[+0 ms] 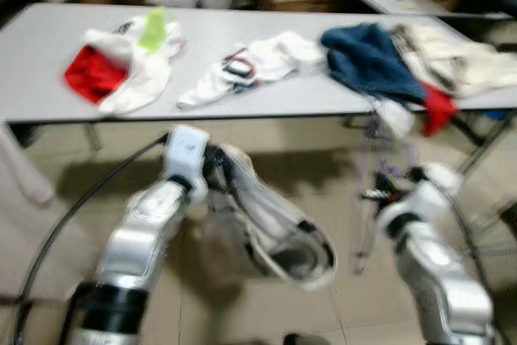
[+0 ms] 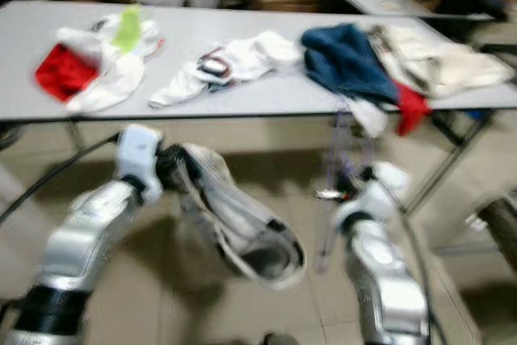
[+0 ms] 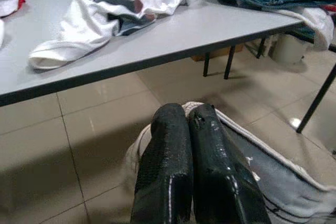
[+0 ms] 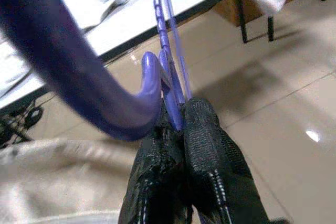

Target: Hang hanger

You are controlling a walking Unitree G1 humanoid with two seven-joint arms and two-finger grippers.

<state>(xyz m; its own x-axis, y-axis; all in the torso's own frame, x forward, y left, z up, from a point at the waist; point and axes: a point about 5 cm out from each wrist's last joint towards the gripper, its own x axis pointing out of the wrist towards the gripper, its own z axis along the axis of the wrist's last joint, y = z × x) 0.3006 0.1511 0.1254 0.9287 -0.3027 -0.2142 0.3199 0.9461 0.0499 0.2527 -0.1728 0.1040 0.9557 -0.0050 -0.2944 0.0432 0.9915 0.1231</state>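
You are looking down past both arms at a long grey table [image 1: 266, 94] strewn with clothes, and the head views are blurring with motion. Your right gripper [image 4: 181, 114] is pinching a purple hanger [image 4: 79, 77] between its two black fingers, which are pressed together on the plastic where the hook meets the frame. The hook is curving back large and close across the right wrist view, while the thin frame is rising toward the table edge. In the left eye view the hanger [image 1: 373, 151] is standing roughly upright in front of the table's near edge, just below a blue garment [image 1: 367, 58] that is draping over that edge.

Your left gripper [image 3: 188, 124] is squeezing a white garment with dark trim [image 1: 279, 232]; its fingers are closed side by side with the cloth's edge caught at their tips. The garment is hanging open below the gripper, above the tiled floor [image 1: 339, 296], between your two arms.

On the table, a white and red bundle with a green piece on top [image 1: 121, 62] is lying toward your left, a white top with dark and red stripes [image 3: 123, 3] is sitting near the middle, and cream clothes with a red piece [image 1: 452, 62] are lying at your right, beside the blue garment.
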